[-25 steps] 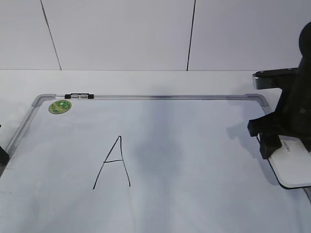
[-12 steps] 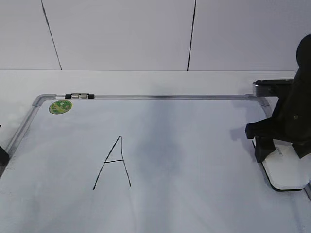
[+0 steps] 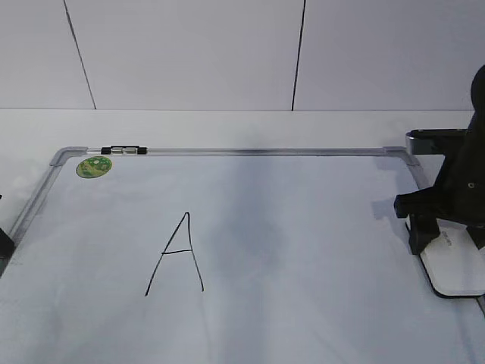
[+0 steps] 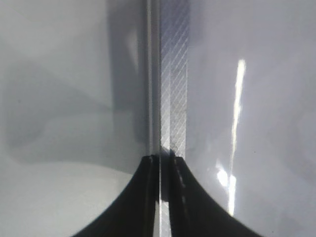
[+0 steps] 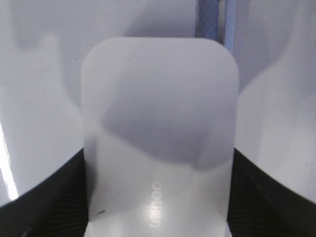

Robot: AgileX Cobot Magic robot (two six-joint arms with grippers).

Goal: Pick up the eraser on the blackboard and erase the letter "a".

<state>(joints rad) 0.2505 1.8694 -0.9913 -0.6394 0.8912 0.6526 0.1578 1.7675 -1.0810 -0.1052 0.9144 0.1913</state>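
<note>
The blackboard (image 3: pixel 318 227) is a white dry-erase board with a silver frame, lying flat. The white eraser (image 3: pixel 458 269) lies at the board's right edge, by the frame. My right gripper (image 3: pixel 449 236) is shut on it; in the right wrist view the black fingers (image 5: pixel 158 202) press both long sides of the eraser (image 5: pixel 158 113). No lowercase "a" is visible; only a faint grey smear (image 3: pixel 254 227) marks the board's middle. My left gripper (image 4: pixel 163 160) is shut and empty over the board's left frame rail (image 4: pixel 173 74).
A tall capital "A" (image 3: pixel 178 254) is drawn left of centre. A round green sticker (image 3: pixel 94 167) sits in the far left corner, with a black clip (image 3: pixel 121 150) on the top rail. The white table and wall lie behind.
My right gripper has shifted a little with the eraser and settled it level near the board's right edge. The left arm has not moved.
</note>
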